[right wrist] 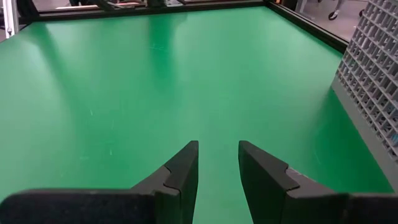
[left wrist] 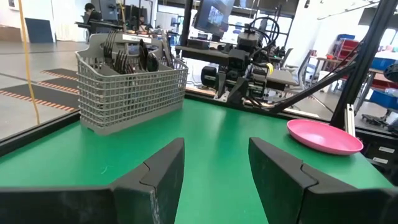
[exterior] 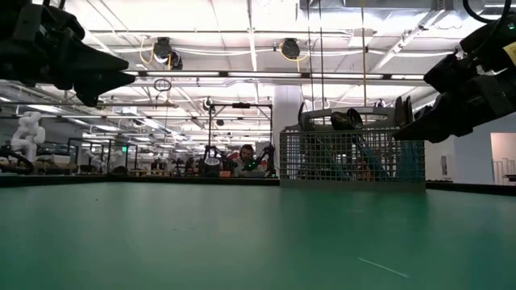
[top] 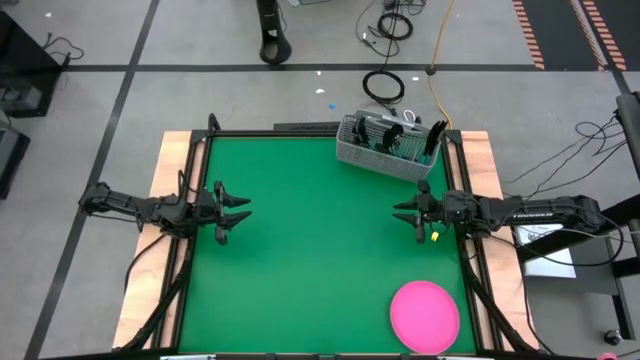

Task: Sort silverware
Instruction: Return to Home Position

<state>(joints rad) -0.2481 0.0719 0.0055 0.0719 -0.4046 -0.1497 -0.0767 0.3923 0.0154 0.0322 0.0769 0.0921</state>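
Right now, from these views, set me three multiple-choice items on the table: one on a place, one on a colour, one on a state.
1. Where does the wire basket stand on the green table?
A. In the middle
B. At the edge, on the right arm's side
C. Beside the left arm

2. What colour is the round plate?
A. Blue
B. White
C. Pink

3. How are the left gripper and the right gripper?
A. Both open and empty
B. Both shut on a knife
C. One holds the plate

Answers:
1 B: the high view shows it at the table's edge near the right arm.
2 C: it is pink in the high and left wrist views.
3 A: each wrist view shows an open gap with nothing in it.
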